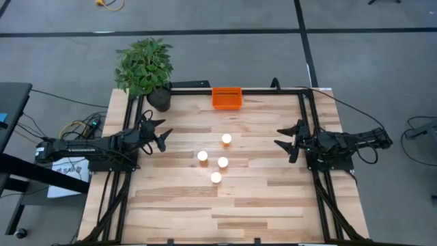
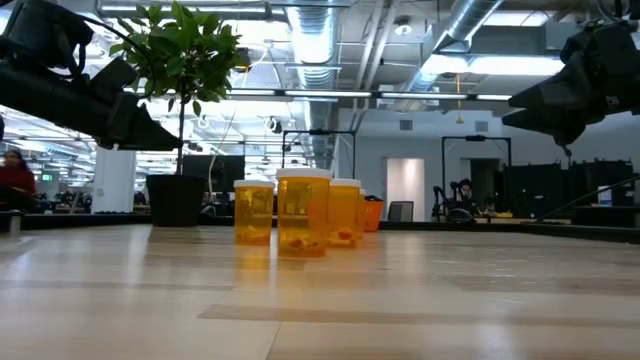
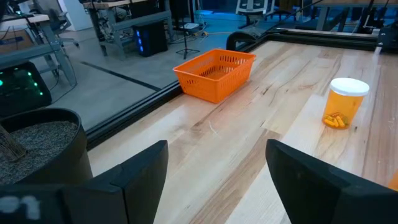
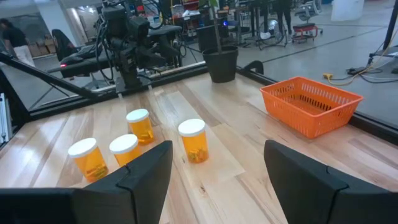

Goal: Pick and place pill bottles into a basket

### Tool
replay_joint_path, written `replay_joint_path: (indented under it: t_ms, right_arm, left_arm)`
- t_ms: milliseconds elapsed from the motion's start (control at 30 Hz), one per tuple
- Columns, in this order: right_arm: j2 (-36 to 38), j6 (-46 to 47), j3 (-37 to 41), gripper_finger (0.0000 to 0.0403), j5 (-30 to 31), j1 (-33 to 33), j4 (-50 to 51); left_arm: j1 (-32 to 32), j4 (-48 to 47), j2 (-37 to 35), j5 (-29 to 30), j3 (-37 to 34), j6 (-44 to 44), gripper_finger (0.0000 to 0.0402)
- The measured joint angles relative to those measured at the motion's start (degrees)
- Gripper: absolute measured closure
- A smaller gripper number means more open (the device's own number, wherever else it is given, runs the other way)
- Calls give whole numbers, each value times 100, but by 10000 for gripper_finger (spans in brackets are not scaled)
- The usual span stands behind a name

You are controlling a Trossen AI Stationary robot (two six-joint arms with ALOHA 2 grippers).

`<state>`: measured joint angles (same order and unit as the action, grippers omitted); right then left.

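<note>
Four pill bottles with white caps and orange bodies stand upright on their bases in a loose cluster mid-table: one (image 1: 226, 139), one (image 1: 203, 156), one (image 1: 222, 162), one (image 1: 216, 178). The orange basket (image 1: 227, 98) sits on the table at its far edge. My left gripper (image 1: 162, 133) is open and empty at the table's left, above the surface. My right gripper (image 1: 287, 137) is open and empty at the table's right, above the surface. The bottles also show in the right wrist view (image 4: 193, 140) and the basket in the left wrist view (image 3: 216, 73).
A potted plant (image 1: 145, 68) in a dark pot stands at the table's far left corner, close to my left gripper. A black frame rail (image 1: 273, 90) runs along the table's far edge and sides. Bare wood lies between the bottles and the basket.
</note>
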<state>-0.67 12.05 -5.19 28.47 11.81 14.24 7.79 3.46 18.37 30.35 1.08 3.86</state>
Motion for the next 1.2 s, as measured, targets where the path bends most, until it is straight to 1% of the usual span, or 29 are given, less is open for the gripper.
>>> replay_joint_path:
  t_ms: [167,233,300,367,500,600,700,800,867,1000,1100,1200]
  right_arm:
    - [-1,3,1,154,9,0,-33]
    - [-1,67,24,154,9,0,-221]
    - [-2,376,39,154,16,-2,-518]
    - [-4,197,37,154,232,-36,-1140]
    - [-2,-788,33,154,674,-179,-2483]
    - [-2,-1303,19,154,930,-345,-3463]
    - [-4,-1581,24,154,872,-585,-4119]
    - [-119,-1601,201,154,553,-932,-4833]
    - [-295,-1456,472,154,261,-1200,-5079]
    - [-958,-721,477,154,-108,-1737,-4356]
    - [-1611,-335,479,154,-461,-2024,-4678]
    - [-2486,52,479,154,-595,-2184,-5103]
  left_arm:
    - [2,0,0,0,0,0,139]
    - [0,0,0,0,2,0,139]
    - [0,0,0,0,0,0,139]
    - [1,0,0,2,1,0,139]
    - [1,0,0,1,0,0,139]
    - [2,0,0,1,0,0,139]
    - [1,0,0,1,0,0,139]
    - [1,1,0,0,0,0,139]
    - [0,0,0,2,0,0,139]
    - [2,2,0,-2,0,2,139]
    - [0,2,0,-2,0,2,139]
    - [2,2,0,-1,0,2,139]
